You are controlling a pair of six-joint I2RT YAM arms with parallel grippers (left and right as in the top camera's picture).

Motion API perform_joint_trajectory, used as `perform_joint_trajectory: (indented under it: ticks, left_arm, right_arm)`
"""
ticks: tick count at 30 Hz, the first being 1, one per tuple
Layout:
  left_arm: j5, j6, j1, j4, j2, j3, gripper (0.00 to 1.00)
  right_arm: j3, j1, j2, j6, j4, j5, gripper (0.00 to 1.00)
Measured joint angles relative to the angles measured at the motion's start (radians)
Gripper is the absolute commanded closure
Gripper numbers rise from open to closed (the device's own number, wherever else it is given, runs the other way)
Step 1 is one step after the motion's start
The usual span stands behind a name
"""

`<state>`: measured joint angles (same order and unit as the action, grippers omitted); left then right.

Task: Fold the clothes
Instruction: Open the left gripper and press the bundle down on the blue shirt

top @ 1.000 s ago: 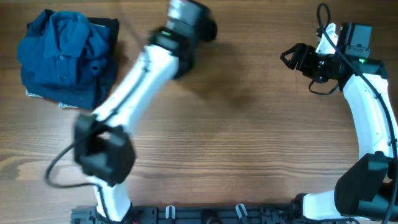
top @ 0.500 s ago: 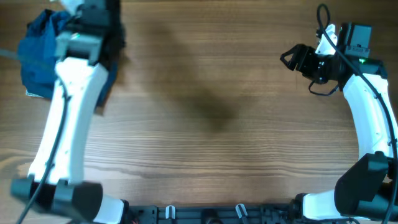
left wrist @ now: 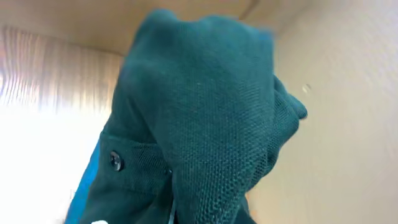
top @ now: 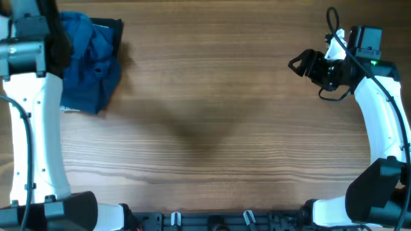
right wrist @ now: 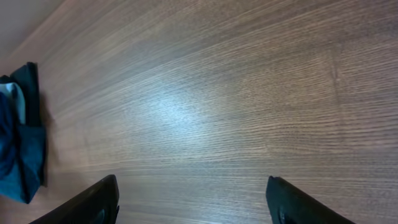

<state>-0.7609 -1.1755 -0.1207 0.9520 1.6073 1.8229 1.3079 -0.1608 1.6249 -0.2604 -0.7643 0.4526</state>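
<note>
item: blue shirt [top: 90, 64], bunched under your left tool, which is closed; on another garment, dark green. black clothes [top: 115, 29] flat beneath the pile. right tool [right wrist: 193, 202] open, far across the counter [top: 212, 128]. folding: none visible.

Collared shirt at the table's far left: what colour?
Blue. The collared shirt shows best in the overhead view; the left wrist view shows another garment, dark green, with a dark button.
</note>
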Motion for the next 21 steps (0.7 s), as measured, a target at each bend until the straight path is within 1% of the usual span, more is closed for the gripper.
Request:
perform_joint_trajectory:
  ticks: [5,9,11,14,21]
  left_arm:
    - [0.018,-0.198,-0.022,0.055,0.032,0.0,0.96]
    - [0.03,-0.34,-0.022,0.056,0.076,0.0,0.96]
    - [0.042,-0.388,-0.022,0.038,0.107,0.0,0.96]
    - [0.074,-0.435,-0.022,0.007,0.163,0.0,0.96]
    - [0.102,-0.468,-0.022,-0.042,0.256,0.0,0.96]
  right_arm:
    - [0.0,0.002,0.0,-0.003,-0.003,0.0,0.24]
    - [0.0,0.008,0.0,-0.004,-0.011,0.0,0.24]
    - [0.0,0.011,0.0,-0.004,-0.013,0.0,0.24]
    - [0.0,0.014,0.0,-0.015,-0.014,0.0,0.24]
    - [0.0,0.014,0.0,-0.027,-0.014,0.0,0.24]
